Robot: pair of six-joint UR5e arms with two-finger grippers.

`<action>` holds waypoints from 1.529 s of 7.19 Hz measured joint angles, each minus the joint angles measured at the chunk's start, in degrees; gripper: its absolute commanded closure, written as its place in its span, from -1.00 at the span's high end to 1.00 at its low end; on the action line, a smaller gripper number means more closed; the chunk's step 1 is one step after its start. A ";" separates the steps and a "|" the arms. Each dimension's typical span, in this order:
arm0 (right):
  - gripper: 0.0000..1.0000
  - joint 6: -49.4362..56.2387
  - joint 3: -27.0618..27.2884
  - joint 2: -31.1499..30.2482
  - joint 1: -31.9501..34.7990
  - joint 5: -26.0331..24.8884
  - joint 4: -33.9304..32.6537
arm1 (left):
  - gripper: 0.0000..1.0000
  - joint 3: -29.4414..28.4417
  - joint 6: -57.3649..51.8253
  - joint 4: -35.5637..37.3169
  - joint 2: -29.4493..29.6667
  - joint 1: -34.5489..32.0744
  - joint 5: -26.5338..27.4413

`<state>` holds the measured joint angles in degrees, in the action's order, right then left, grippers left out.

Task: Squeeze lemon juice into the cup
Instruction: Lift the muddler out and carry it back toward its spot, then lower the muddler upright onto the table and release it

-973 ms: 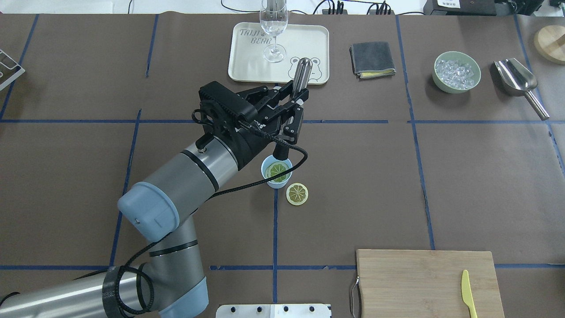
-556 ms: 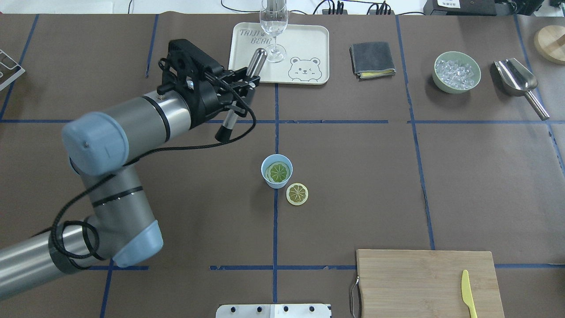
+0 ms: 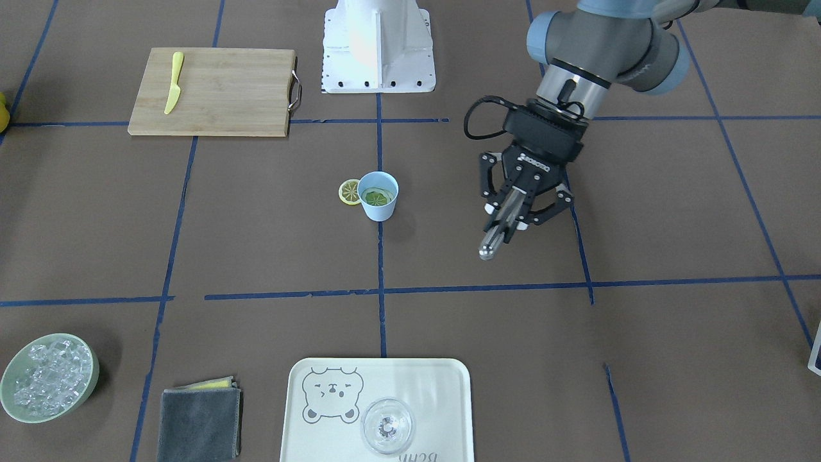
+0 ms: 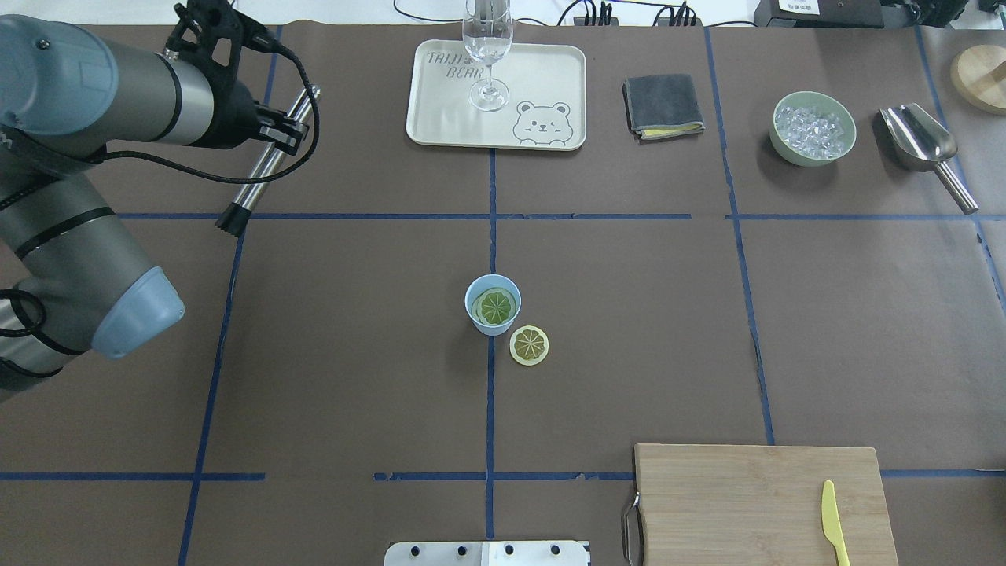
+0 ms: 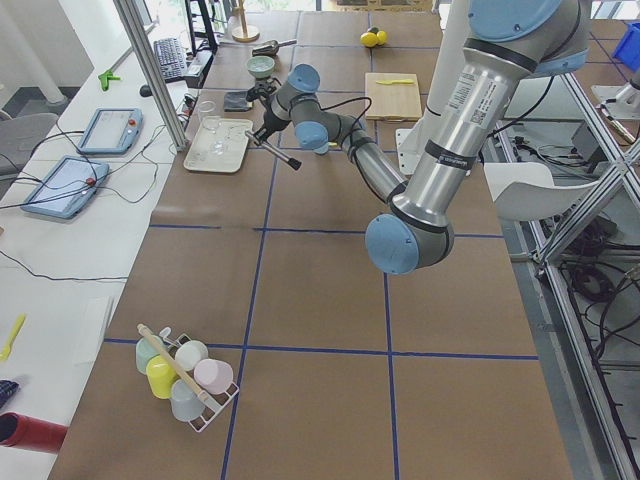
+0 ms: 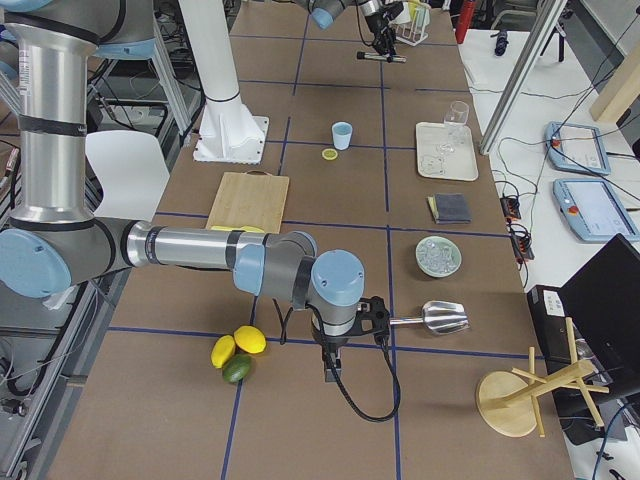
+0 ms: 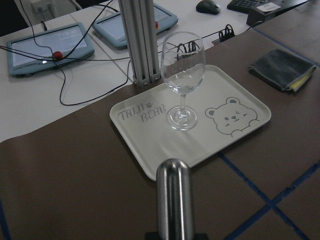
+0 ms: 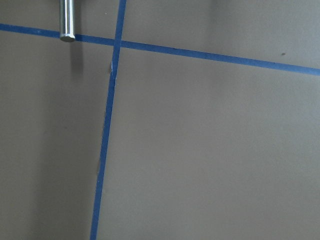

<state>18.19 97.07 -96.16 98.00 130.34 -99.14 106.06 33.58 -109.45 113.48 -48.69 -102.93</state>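
The light-blue cup (image 4: 474, 296) stands upright at the table's middle, also in the front view (image 3: 379, 206). One lemon slice (image 4: 497, 306) lies inside it. A second lemon slice (image 4: 529, 345) lies flat on the table, touching or just beside the cup's base (image 3: 350, 192). My left gripper (image 4: 277, 140) is far to the cup's back left, shut on a steel rod (image 4: 259, 173) held above the table (image 3: 499, 234). The rod fills the left wrist view's bottom (image 7: 173, 200). My right gripper (image 6: 333, 372) shows only in the right side view; I cannot tell whether it is open or closed.
A tray (image 4: 542, 79) with a stemmed glass (image 4: 488, 47) is at the back. A grey cloth (image 4: 662, 106), green bowl of ice (image 4: 813, 128) and steel scoop (image 4: 923, 145) lie back right. A cutting board (image 4: 747, 503) with a yellow knife (image 4: 833, 523) is front right.
My left arm has swung from just over the cup to the far back left, carrying the rod. The cup and both slices have not moved.
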 measured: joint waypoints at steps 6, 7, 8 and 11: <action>1.00 -0.38 -3.94 0.12 0.00 0.10 7.23 | -1.00 -3.15 27.53 1.18 -12.06 0.68 0.98; 1.00 -0.47 -3.97 0.18 0.00 0.17 7.52 | -1.00 -4.08 28.15 -2.55 -13.92 2.09 2.35; 1.00 -0.51 -3.96 0.29 0.00 0.22 7.60 | -1.00 -5.23 28.26 -7.12 -15.31 4.17 3.69; 1.00 -0.52 -4.05 0.67 0.00 0.27 7.65 | -1.00 -7.39 27.03 -11.46 -16.08 8.61 6.41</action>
<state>17.67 93.02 -95.49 98.00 130.60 -91.50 98.67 60.61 -120.91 97.40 -40.08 -96.52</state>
